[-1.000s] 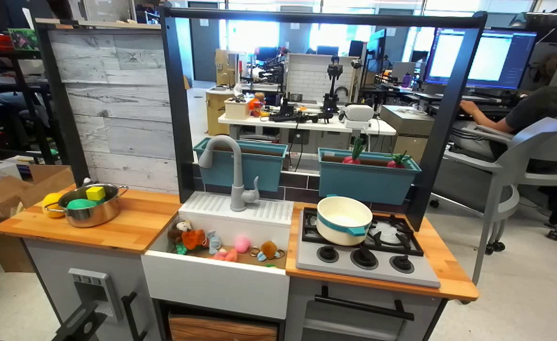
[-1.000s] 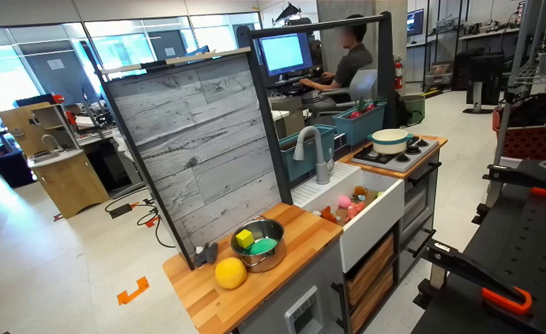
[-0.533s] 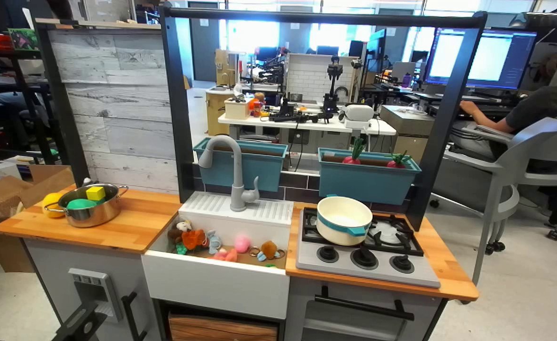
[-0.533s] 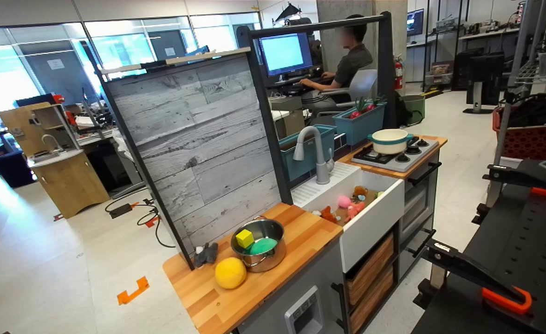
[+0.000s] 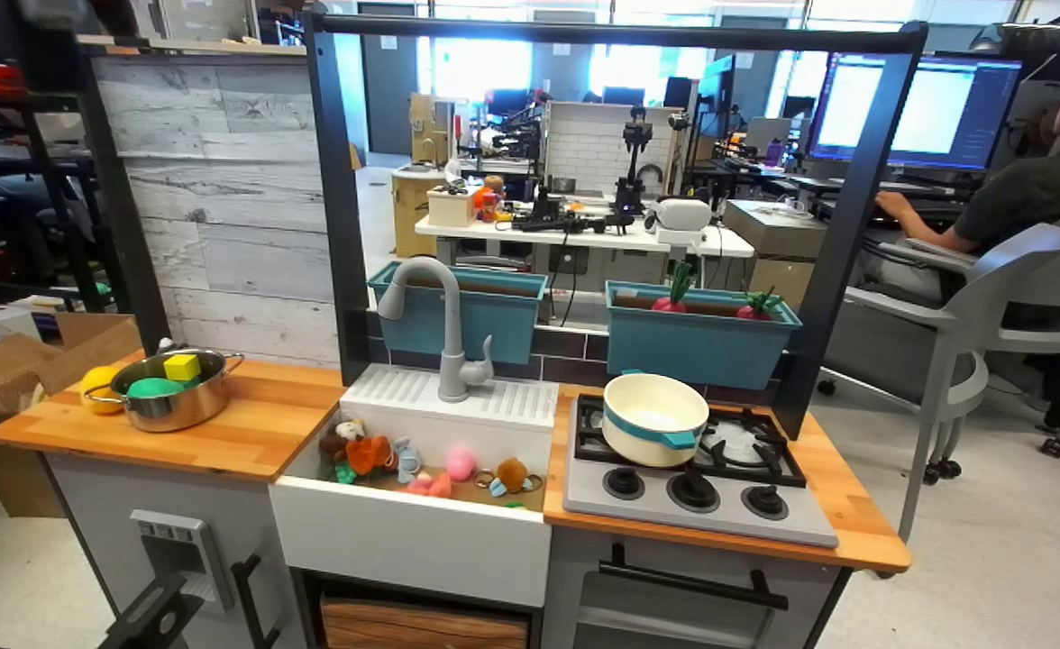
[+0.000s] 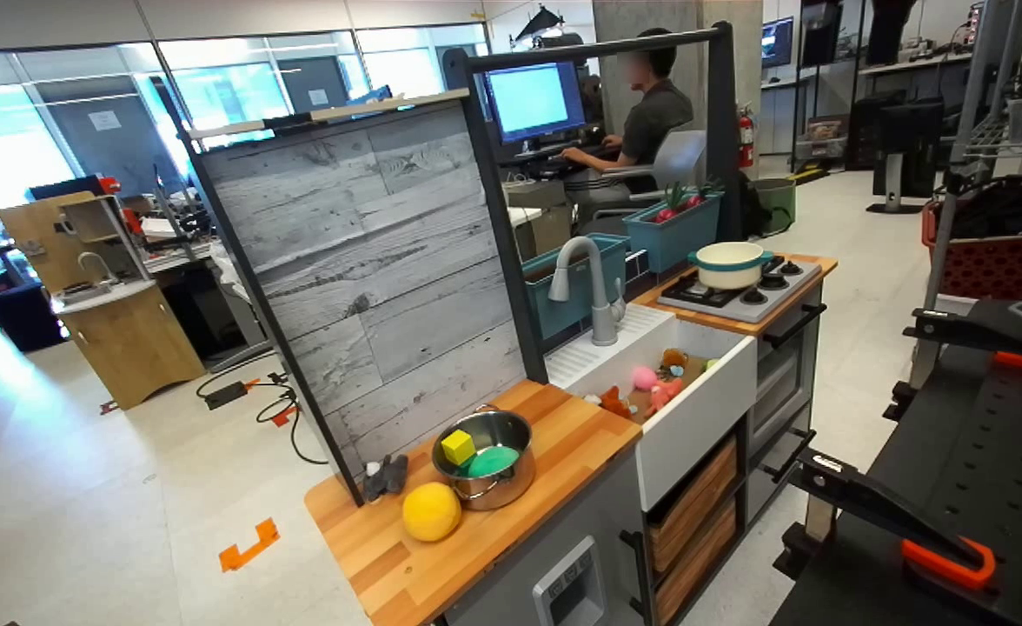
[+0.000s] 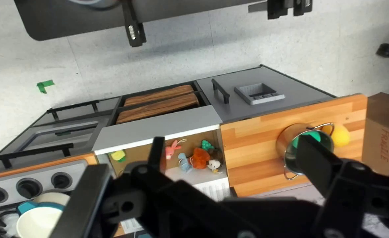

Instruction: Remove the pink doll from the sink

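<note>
The white sink (image 5: 413, 541) shows in both exterior views (image 6: 700, 426) and in the wrist view (image 7: 161, 125). A pink doll with long ears (image 7: 171, 150) lies in it, partly covered by a finger in the wrist view. A pink toy (image 5: 431, 485), probably the same doll, lies near the sink's front wall, also in an exterior view (image 6: 665, 393). A round pink toy (image 5: 461, 464) lies beside it. My gripper (image 7: 230, 140) is open and empty, high above the kitchen and apart from the toys. Dark shapes at the top edges of the exterior views look like parts of my arm or gripper.
Several other plush toys, among them an orange one (image 7: 200, 158), share the sink. The grey faucet (image 5: 449, 333) rises behind it. A metal pot (image 5: 178, 406) stands on the wooden counter (image 6: 563, 417). A cream pot (image 5: 654, 419) stands on the stovetop (image 5: 656, 505).
A dark blurred shape has come lower at the upper left of an exterior view. Two dark shapes have appeared at the top right of an exterior view. The toys have not moved.
</note>
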Action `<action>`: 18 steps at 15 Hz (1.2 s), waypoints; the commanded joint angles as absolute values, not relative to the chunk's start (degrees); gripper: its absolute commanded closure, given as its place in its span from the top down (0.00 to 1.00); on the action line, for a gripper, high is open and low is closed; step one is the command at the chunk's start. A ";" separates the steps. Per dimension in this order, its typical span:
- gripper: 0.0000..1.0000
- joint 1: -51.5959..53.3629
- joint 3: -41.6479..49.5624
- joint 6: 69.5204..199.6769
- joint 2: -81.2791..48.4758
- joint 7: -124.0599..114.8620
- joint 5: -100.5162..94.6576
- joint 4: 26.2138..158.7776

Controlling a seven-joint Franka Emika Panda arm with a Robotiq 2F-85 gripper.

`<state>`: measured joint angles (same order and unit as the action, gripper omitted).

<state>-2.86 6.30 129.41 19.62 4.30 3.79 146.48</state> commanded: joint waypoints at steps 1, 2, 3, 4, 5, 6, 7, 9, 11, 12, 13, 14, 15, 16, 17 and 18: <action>1.00 -4.17 9.54 133.78 6.16 9.74 5.25 137.41; 1.00 -4.59 10.24 134.93 2.62 10.92 6.15 134.62; 1.00 -5.06 10.63 135.86 -0.52 11.90 7.17 131.88; 1.00 -5.58 10.90 136.78 -3.97 13.20 9.24 128.60; 1.00 -6.20 10.75 137.53 -7.12 13.97 11.89 125.39; 1.00 -7.07 10.24 136.61 -10.38 15.06 14.49 121.62; 1.00 -8.16 9.42 135.86 -13.63 16.11 17.61 117.93; 1.00 -10.38 7.79 131.73 -19.55 16.91 20.83 111.11; 1.00 -12.52 6.35 125.37 -25.42 16.38 21.63 104.43; 1.00 -13.58 5.94 122.00 -27.87 15.78 21.37 101.11; 1.00 -14.12 5.59 119.85 -30.80 14.76 20.71 97.93; 1.00 -14.69 5.25 117.76 -33.29 13.90 20.35 94.80; 1.00 -15.22 4.94 116.26 -35.82 13.01 20.23 91.75; 1.00 -15.70 4.60 115.22 -38.25 12.06 20.32 88.68; 1.00 -16.01 4.37 115.05 -40.69 10.85 20.35 85.69; 1.00 -15.73 3.69 116.24 -44.25 9.18 20.73 82.68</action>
